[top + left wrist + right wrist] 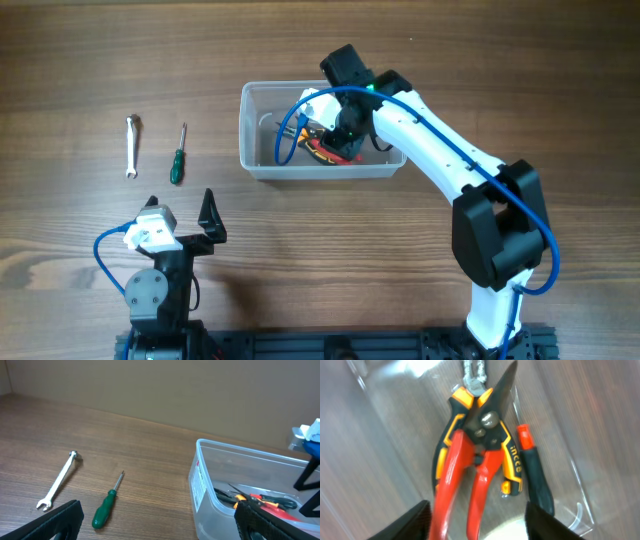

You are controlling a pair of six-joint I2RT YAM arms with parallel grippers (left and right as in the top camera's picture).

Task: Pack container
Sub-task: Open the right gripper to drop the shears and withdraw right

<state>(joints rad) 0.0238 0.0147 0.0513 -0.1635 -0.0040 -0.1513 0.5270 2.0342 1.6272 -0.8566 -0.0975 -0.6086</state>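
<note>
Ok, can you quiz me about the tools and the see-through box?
1. True or false: the green-handled screwdriver lies inside the clear plastic container.
2. What lies right under the open right gripper? A) red-handled snips B) a hammer C) a sponge
3. How many tools lie on the wooden table outside the container?
Key: 1 false, it lies on the table; 2 A; 3 two, the screwdriver and the silver wrench.
</note>
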